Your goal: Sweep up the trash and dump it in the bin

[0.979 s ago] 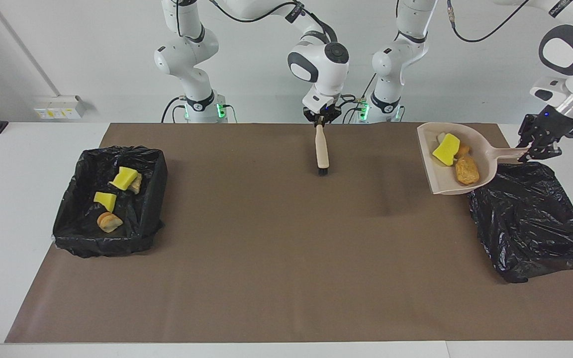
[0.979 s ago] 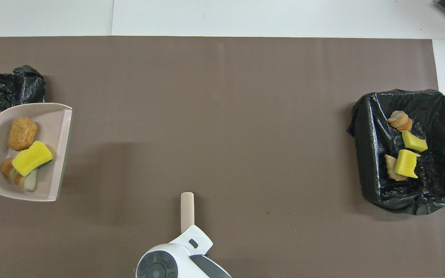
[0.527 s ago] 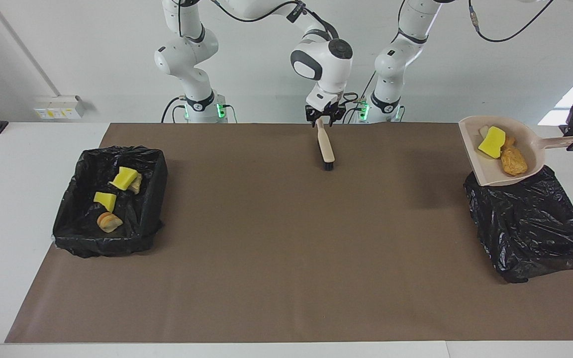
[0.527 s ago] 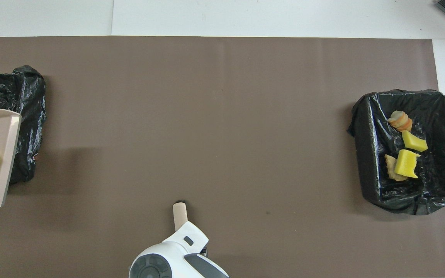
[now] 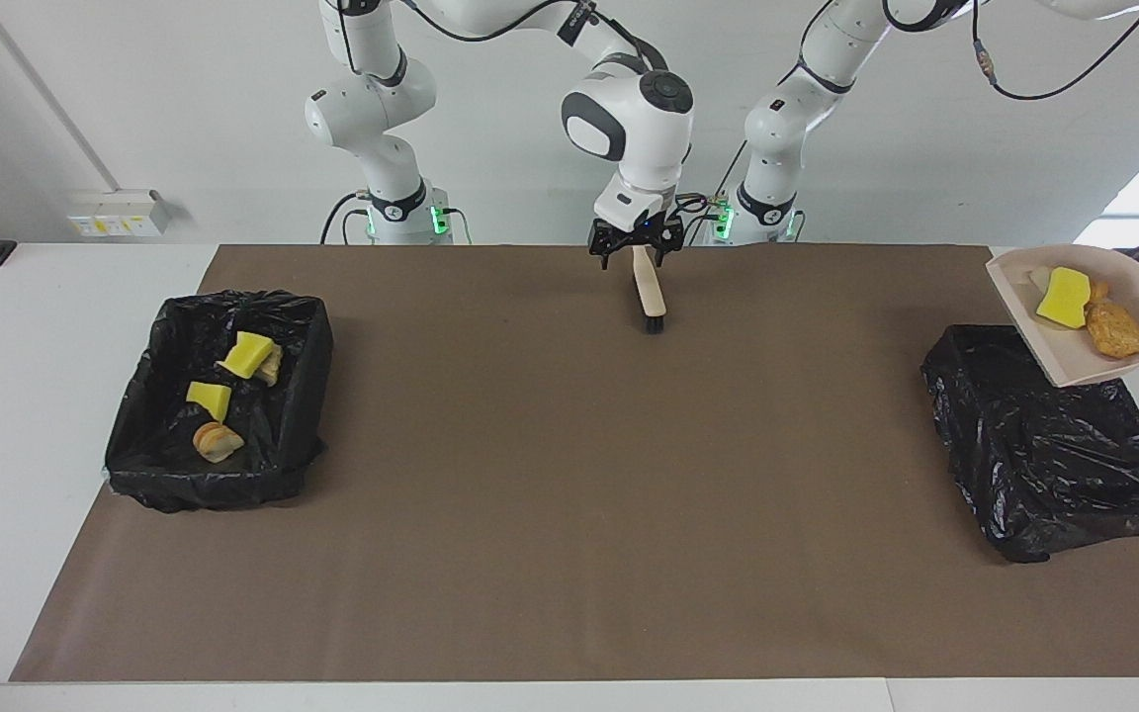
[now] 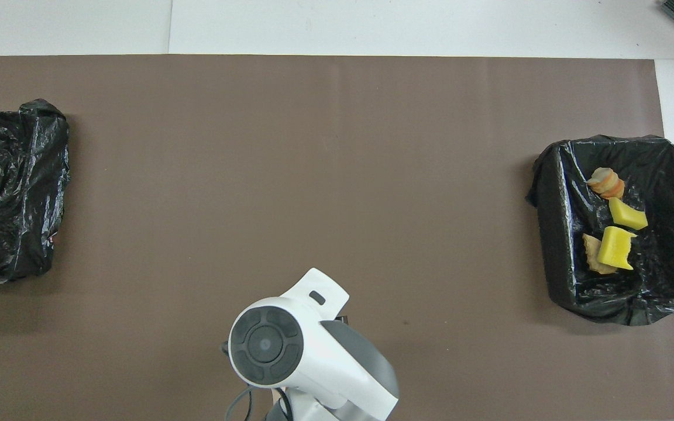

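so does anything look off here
The brush lies on the mat under the open right gripper, seemingly unheld. Nothing spilled: the scraps sit inside the dustpan.

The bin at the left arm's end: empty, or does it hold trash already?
Empty. The bin shows only black liner inside; the dustpan above it holds a yellow sponge and tan lumps.

Dustpan [image 5: 1084, 326] with three scraps [image 5: 1064, 297] has moved toward the left arm's end of the bench, now over the bin [image 5: 1054, 445] there and gone from the overhead view. Left claw has left both views. Right claw [image 5: 635, 242] has opened above the brush [image 5: 649, 292] handle; the brush lies on the mat.
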Motion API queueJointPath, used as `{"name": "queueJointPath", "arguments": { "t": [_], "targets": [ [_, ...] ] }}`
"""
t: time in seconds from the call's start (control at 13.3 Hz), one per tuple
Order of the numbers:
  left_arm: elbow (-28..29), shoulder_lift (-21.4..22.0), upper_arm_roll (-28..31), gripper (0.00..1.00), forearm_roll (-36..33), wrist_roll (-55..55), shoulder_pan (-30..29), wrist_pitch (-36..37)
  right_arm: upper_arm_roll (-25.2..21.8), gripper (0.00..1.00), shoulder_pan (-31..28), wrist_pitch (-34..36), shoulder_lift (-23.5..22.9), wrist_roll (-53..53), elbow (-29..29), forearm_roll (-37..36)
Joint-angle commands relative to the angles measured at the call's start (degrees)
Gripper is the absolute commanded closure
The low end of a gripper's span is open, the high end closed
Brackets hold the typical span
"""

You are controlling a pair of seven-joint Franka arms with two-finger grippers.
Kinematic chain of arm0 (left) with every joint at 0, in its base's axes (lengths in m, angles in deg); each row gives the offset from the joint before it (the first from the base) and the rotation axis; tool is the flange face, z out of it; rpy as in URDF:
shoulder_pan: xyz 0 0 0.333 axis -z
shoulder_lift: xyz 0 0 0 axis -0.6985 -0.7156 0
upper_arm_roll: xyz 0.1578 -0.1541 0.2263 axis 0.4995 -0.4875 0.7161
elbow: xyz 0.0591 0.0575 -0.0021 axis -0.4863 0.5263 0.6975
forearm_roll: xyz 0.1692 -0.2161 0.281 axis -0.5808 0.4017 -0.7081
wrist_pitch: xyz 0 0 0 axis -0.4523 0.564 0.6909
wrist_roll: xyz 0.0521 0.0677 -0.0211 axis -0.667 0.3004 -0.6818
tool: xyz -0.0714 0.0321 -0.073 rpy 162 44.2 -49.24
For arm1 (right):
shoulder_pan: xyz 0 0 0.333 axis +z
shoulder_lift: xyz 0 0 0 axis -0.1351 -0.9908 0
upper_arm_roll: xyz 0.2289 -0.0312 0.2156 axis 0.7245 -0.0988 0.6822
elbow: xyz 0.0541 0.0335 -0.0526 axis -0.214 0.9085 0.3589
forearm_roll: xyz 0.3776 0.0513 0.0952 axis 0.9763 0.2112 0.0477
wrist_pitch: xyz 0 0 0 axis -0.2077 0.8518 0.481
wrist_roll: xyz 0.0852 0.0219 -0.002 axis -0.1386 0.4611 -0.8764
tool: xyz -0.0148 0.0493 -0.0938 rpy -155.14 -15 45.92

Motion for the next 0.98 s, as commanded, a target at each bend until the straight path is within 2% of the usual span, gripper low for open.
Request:
{"name": "queueJointPath", "arguments": {
  "t": [0.0,0.3,0.45,0.68,0.75,0.9],
  "targets": [
    [-1.95,-1.94,1.67,1.00,-3.22,-2.65,1.90,-4.16,0.44,0.00,-6.92,5.00,2.16,-11.10,-3.72,-0.67],
    [-1.43,-2.91,1.58,1.00,-16.30,-14.17,5.06,-7.41,0.35,0.00,-14.92,10.02,2.43,-20.62,-8.38,-2.77],
    [-1.25,-2.91,1.58,1.00,-21.24,-23.37,6.47,-7.87,0.34,0.00,-20.10,10.81,3.13,-25.01,-9.26,-2.77],
    [0.86,-2.39,1.15,1.00,-30.19,-30.24,9.19,-8.57,0.34,0.00,-28.36,11.70,3.83,-33.27,-9.53,-2.08],
    [2.17,-1.95,1.14,1.00,-31.09,-32.36,9.81,-8.13,0.00,0.00,-29.17,11.70,4.45,-34.43,-9.53,-2.42],
    [4.02,-0.89,1.14,1.00,-31.62,-33.08,10.08,-8.57,-5.60,0.00,-29.01,11.70,5.76,-35.05,-9.53,-2.77]
  ]
}}
